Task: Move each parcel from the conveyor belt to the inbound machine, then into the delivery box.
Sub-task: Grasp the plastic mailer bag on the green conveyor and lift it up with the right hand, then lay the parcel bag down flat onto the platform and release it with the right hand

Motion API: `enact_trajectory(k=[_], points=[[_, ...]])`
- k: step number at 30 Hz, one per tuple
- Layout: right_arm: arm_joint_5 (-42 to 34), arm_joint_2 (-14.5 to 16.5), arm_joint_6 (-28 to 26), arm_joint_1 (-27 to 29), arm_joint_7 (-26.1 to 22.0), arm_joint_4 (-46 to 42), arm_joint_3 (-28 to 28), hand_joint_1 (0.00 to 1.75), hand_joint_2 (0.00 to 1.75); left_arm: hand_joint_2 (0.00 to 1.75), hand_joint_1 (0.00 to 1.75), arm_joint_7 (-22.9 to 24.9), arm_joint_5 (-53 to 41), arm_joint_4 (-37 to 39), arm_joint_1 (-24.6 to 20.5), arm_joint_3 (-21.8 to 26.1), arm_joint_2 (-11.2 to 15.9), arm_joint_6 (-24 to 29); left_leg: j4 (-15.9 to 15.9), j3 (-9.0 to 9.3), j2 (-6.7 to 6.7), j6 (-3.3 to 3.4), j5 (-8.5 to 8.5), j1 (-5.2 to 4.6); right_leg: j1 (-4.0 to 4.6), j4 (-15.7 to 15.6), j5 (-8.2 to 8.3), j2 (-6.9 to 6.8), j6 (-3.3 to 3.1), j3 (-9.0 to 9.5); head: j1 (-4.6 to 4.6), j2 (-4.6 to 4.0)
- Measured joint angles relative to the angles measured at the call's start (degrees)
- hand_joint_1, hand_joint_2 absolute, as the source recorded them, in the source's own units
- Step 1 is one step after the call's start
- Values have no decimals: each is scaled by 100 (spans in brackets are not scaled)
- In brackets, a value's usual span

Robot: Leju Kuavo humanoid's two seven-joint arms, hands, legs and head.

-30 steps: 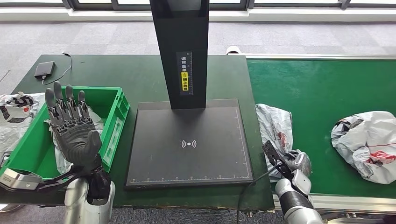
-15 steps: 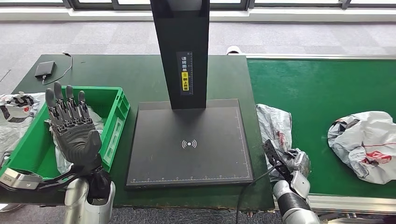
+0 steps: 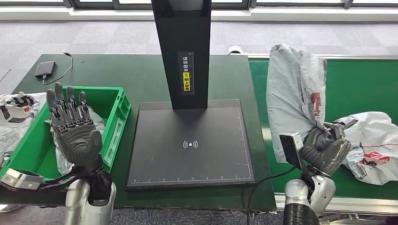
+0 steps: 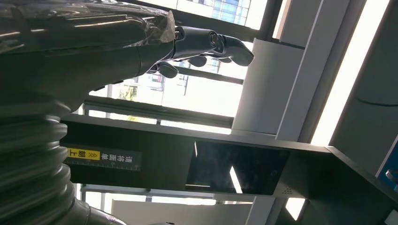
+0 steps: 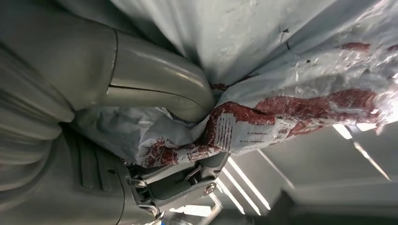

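Observation:
My right hand [image 3: 325,151] grips a grey plastic parcel [image 3: 294,96] with red print and holds it up above the near end of the green conveyor belt [image 3: 352,86]. In the right wrist view the thumb [image 5: 155,86] presses into the crumpled parcel [image 5: 291,70]. A second grey parcel [image 3: 373,143] lies on the belt just right of that hand. The black inbound machine [image 3: 190,143] with its scan plate stands in the middle of the table. My left hand [image 3: 75,133] is raised, fingers spread and empty, over the green delivery box [image 3: 119,105]; its fingers [image 4: 206,42] also appear in the left wrist view.
The machine's black post [image 3: 183,47] rises behind the plate. A wrapped parcel [image 3: 96,123] lies in the green box, and another bag [image 3: 16,110] lies left of it. A small black device [image 3: 44,69] with a cable sits at the far left of the table.
My right hand has lifted the grey parcel off the belt, so it now stands up high over the belt's near end. The second parcel has shifted slightly left. My left hand has stayed still.

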Motion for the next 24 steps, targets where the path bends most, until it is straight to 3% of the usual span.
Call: enact_trajectory(k=[5,13,20,24], points=[[-101,3,1,154,-29,-983,428,175,175,175,0,0,-15,26,-2,-1,3,0,2,4,13,0,-1,-1,-1,-1,2,12,1,0,1,-1],[-401,-10,88,169,-126,-1272,921,175,175,175,0,0,5,28,-3,0,3,-10,0,6,12,-2,0,1,2,2,3,12,0,1,0,-1],[-1068,-47,983,191,-360,-881,1862,175,175,175,0,0,-40,51,-6,0,3,-107,-3,4,10,-4,0,2,3,4,2,10,-3,-2,0,0],[-1311,-55,1837,185,-390,-570,2411,175,175,175,0,0,-76,67,-7,0,3,-123,-4,4,18,-5,0,3,3,4,1,16,-3,-5,-1,0]])
